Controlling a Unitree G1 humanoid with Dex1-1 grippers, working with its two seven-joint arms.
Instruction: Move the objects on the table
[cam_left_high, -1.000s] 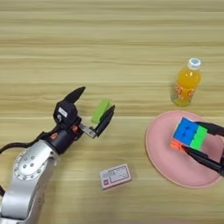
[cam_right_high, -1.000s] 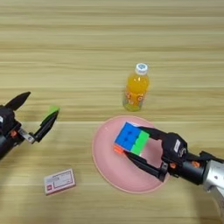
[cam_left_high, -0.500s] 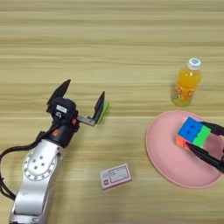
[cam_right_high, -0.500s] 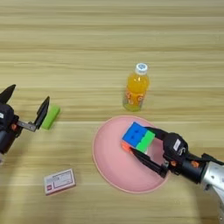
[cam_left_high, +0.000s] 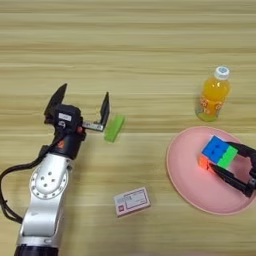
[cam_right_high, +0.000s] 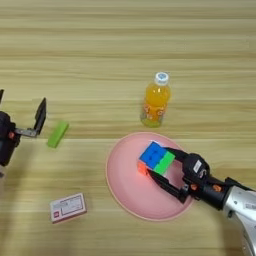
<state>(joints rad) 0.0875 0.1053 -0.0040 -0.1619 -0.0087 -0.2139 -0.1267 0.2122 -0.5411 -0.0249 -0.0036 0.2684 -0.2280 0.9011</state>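
Though cropped in one view, right end effector (cam_right_high: 167, 172) clamped on puzzle cube (cam_right_high: 156, 158); left end effector (cam_left_high: 80, 104) spread wide.

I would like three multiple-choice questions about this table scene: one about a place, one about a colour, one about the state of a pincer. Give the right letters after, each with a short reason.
1. Where is the puzzle cube?
A. on the pink plate
B. beside the juice bottle on the wood
C. on the red-and-white box

2. What colour is the cap of the juice bottle?
A. green
B. white
C. red

3. How is the left pincer?
A. shut on the green bar
B. shut on the box
C. open, beside the green bar

Answers:
1 A: the puzzle cube sits over the pink plate, at the right pincer.
2 B: the juice bottle has a white top.
3 C: the left pincer is spread, and the green bar lies free on the table.
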